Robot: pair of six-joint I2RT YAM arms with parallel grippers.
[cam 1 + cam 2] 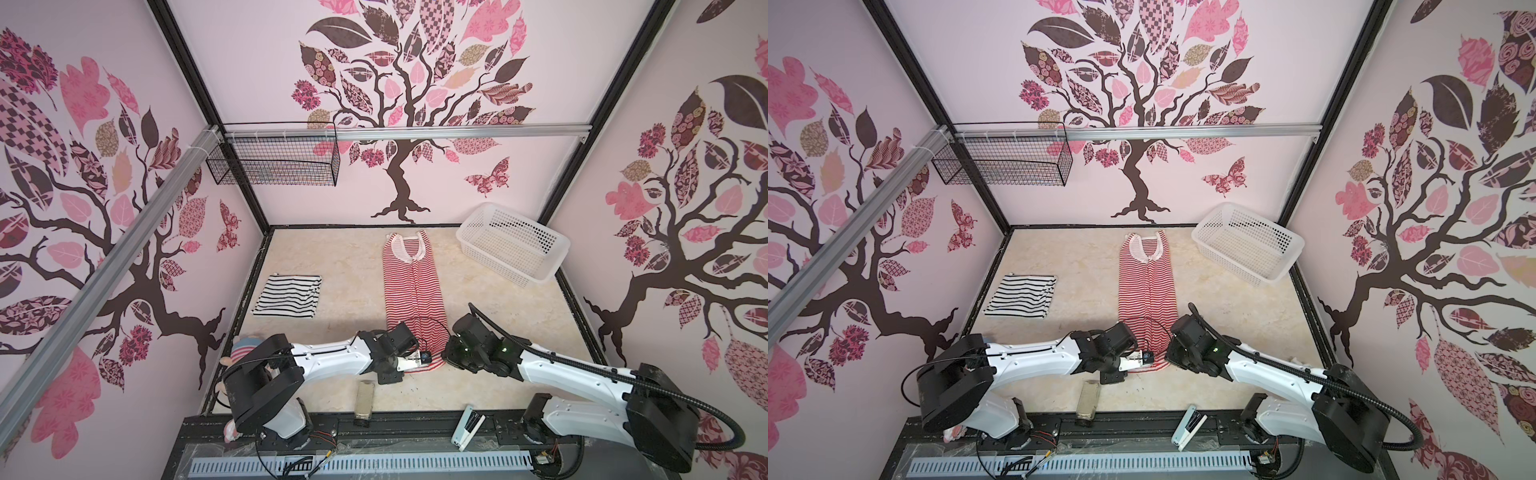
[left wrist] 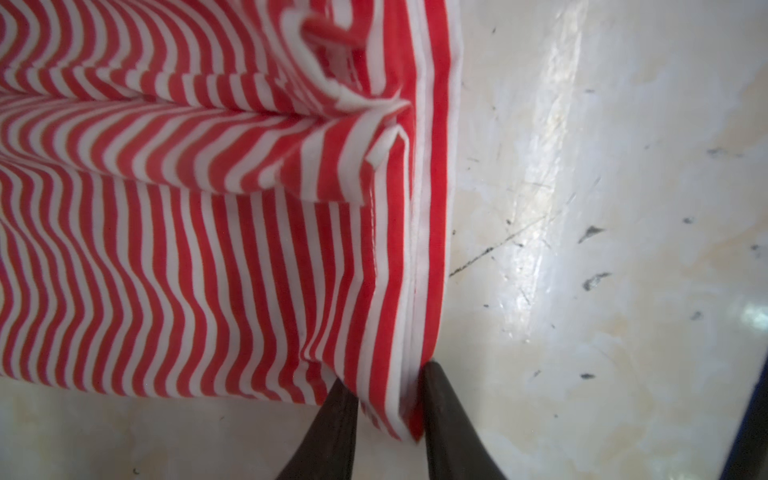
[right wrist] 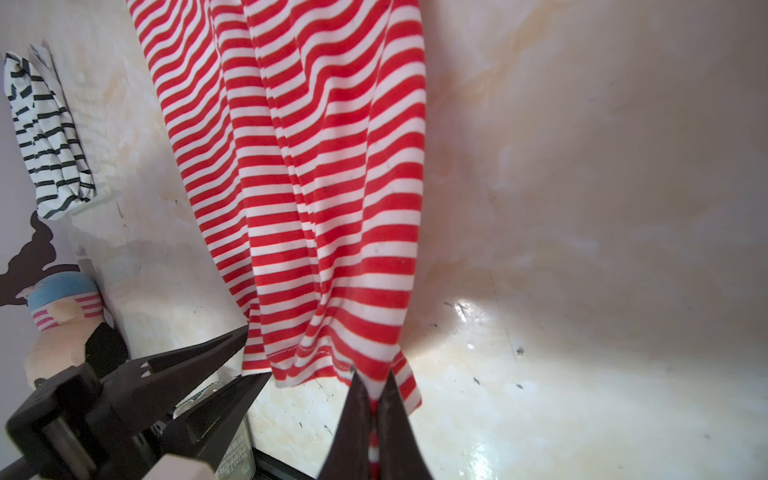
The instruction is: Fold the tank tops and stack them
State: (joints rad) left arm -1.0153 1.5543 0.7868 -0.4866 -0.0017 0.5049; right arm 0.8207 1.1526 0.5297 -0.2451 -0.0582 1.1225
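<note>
The red-and-white tank top lies folded into a long narrow strip down the middle of the table, white neck trim at the far end. Both grippers are at its near hem. My right gripper is shut on one hem corner, cloth pinched between its fingers. My left gripper straddles the other hem corner; its fingers stand apart with the folded edge between them. The black-and-white tank top lies folded at the left.
A white lattice basket sits tilted at the back right corner. A black wire basket hangs on the back wall. A pepper tin and a white device lie at the front edge, a plush doll at front left.
</note>
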